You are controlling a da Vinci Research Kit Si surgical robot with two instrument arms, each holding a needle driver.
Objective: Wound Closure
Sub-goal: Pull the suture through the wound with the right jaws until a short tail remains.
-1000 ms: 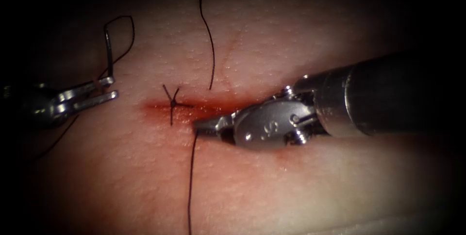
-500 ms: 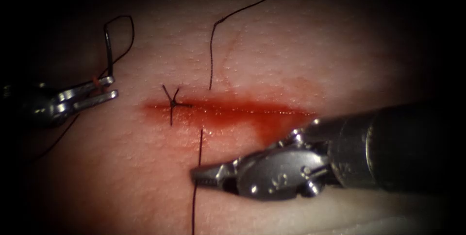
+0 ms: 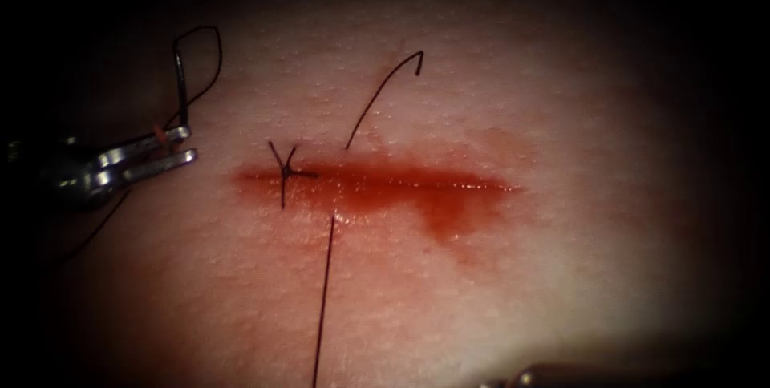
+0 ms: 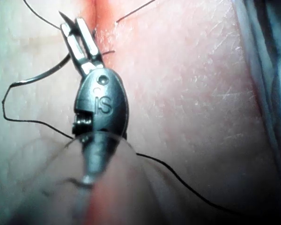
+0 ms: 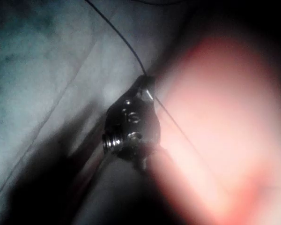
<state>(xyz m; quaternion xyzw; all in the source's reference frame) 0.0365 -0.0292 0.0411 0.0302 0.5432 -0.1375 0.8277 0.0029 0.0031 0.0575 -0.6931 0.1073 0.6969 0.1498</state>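
Left gripper [image 3: 172, 147]: parked at the left of the cut, off its left end; clamped on the needle near 1 end of its curve; seen also from the left wrist [image 4: 79, 35].
Needle [image 3: 180, 83]: dark, curved, standing up from the left gripper over the tissue; not in the tissue; thread arching off its upper end in a loop.
Right gripper [image 5: 147, 86]: seen from the right wrist, beside the edge of the tissue, clamped on the thread; only a sliver of its shaft [image 3: 561, 373] at the bottom edge of the endoscope view.
Thread [image 3: 323, 292]: 1 strand running from the lower lip of the cut straight down to the bottom edge; taut-looking in the right wrist view [image 5: 122, 40].
Free end [image 3: 383, 91]: short curved tail lying on the tissue above the cut, hooked at its tip.
Knot [image 3: 285, 170]: 1 finished stitch with 2 short cut ends, across the left end of the cut.
Cut [image 3: 377, 182]: horizontal, filled with red fluid [image 3: 449, 216], pooling below its right half.
Tissue [image 3: 561, 115]: pale, pebbled skin all round.
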